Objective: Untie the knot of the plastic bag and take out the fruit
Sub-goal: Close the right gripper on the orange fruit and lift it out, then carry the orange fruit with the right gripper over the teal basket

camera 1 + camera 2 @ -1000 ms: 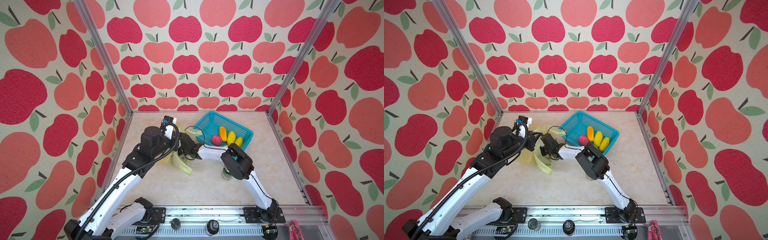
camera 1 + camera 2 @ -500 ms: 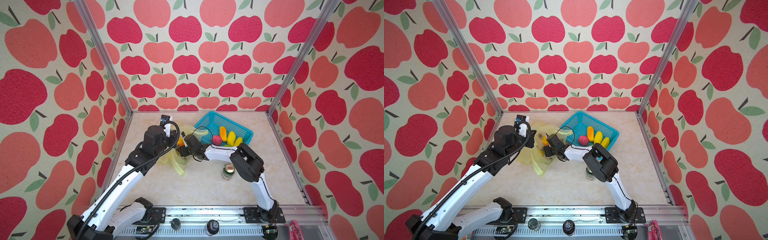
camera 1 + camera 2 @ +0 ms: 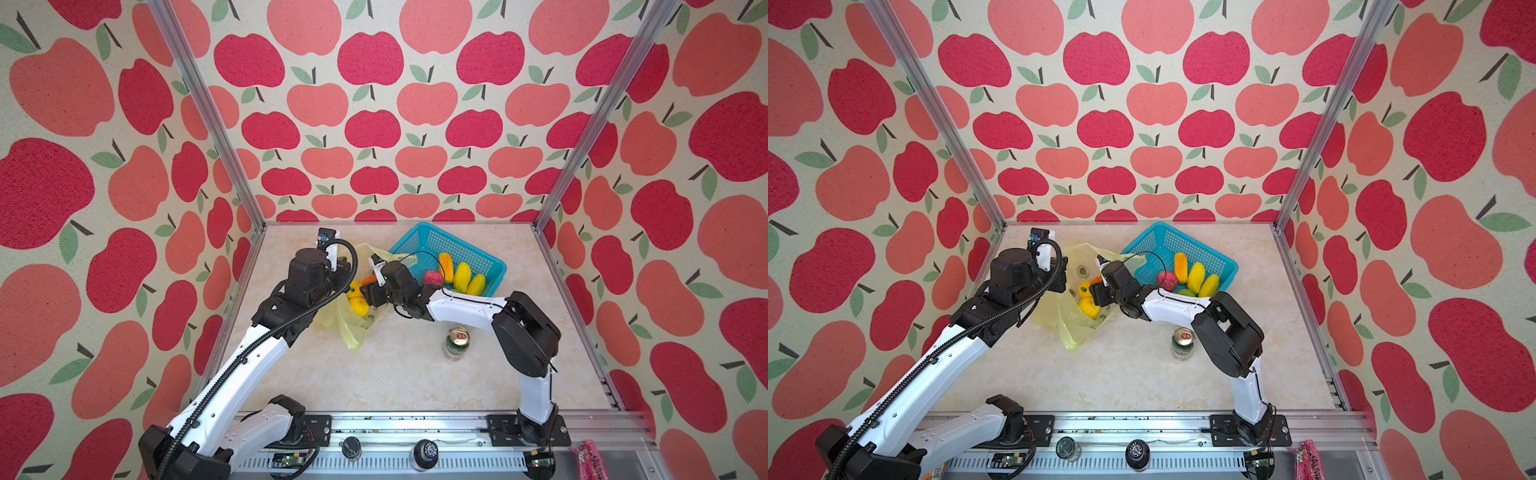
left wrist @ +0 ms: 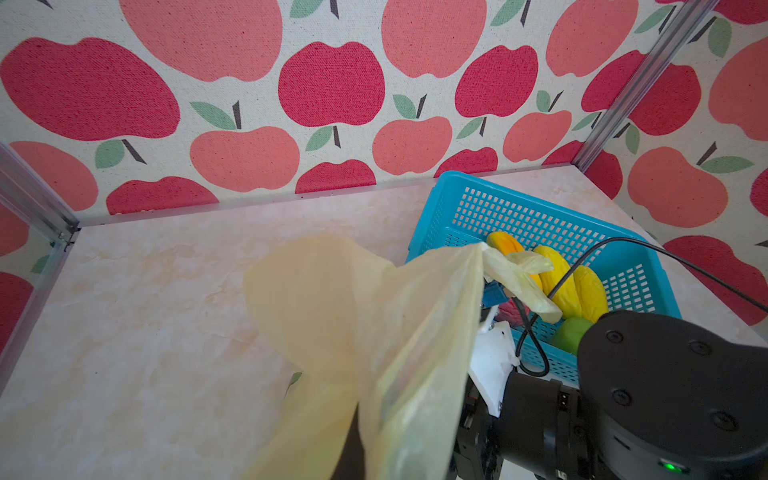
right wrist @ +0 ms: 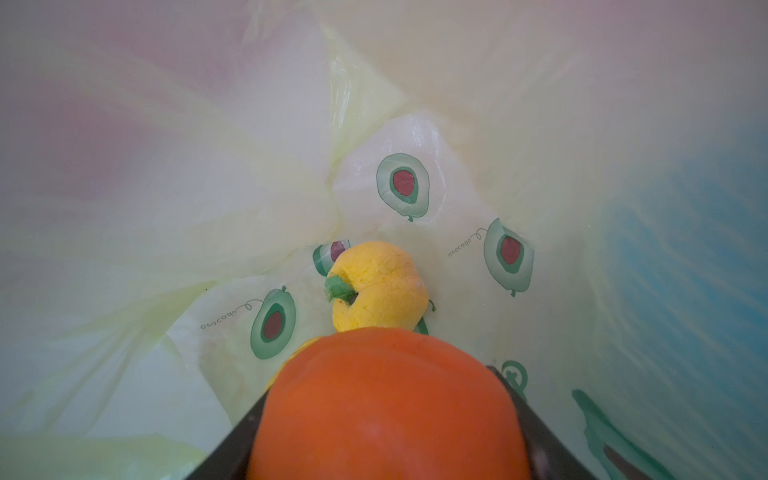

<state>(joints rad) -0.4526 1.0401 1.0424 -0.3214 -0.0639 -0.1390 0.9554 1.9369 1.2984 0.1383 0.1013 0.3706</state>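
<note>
Pinching the thin translucent pale-yellow avocado-print plastic bag (image 3: 344,326), left gripper (image 3: 1062,274) is fully closed on its film, holding the mouth up. Right gripper (image 5: 380,399) is inside the bag, jaws clamped on a smooth round orange fruit (image 5: 386,365). A lumpy yellow fruit (image 5: 378,286) lies just beyond it on the bag floor. Bag sits toward the beige table's (image 3: 395,374) back-left corner, just beside the teal mesh basket (image 3: 461,249).

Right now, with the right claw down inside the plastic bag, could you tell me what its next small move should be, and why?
Probably lift the orange fruit up and out of the bag, toward the basket: it sits between the fingers inside the plastic bag, and they already grip it.
</note>
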